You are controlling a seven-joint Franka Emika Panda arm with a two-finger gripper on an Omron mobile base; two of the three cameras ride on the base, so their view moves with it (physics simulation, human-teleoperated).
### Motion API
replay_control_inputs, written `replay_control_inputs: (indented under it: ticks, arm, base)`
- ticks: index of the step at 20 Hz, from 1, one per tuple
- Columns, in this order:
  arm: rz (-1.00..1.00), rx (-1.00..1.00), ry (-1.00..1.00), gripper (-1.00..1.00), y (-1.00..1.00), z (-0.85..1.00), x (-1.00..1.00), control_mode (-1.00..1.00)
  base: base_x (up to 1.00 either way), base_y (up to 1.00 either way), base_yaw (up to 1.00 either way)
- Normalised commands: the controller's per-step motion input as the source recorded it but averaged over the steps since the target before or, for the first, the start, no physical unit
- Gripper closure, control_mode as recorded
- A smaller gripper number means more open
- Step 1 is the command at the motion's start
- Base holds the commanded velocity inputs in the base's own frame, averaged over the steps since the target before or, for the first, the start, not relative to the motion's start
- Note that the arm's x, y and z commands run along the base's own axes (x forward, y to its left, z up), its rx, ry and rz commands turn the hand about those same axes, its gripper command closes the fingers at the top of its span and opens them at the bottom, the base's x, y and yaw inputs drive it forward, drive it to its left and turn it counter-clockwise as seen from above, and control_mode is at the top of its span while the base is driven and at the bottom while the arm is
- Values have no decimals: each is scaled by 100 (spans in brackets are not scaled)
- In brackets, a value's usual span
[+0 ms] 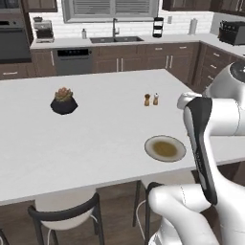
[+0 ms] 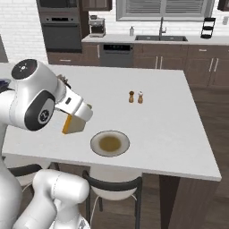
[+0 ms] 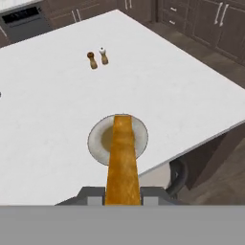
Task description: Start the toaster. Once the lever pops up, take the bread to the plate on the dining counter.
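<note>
My hand (image 3: 122,200) grips the bread (image 3: 122,160) edge-on short of the plate (image 3: 95,143); released now, I judge it could topple off the counter (image 3: 48,105) edge.

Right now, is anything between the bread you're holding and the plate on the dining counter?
Nothing visible. The gripper holds the bread short of the plate, with bare dining counter around it. The salt and pepper shakers stand well beyond the plate, clear of the path.

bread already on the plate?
No: in the right base view the bread is clamped in the gripper, held in the air to the left of the plate, which holds no slice.
</note>
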Motion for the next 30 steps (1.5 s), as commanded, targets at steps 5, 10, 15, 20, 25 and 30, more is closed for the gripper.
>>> replay_control_inputs:
  ticks: [5,10,15,20,25,30]
  arm:
    - [-2,6,1,100,-8,-12,39,-100]
    - [16,20,0,100,-58,-48,36,-100]
    - [35,18,-1,100,-39,-63,71,-100]
    - [35,9,0,100,-7,-78,99,-100]
    - [25,8,-3,100,0,-64,73,-100]
    - [5,4,-6,100,1,-54,19,-100]
  base:
    - [38,2,-7]
    - [0,0,0]
    - [0,0,0]
    - [0,0,0]
    - [0,0,0]
    - [0,0,0]
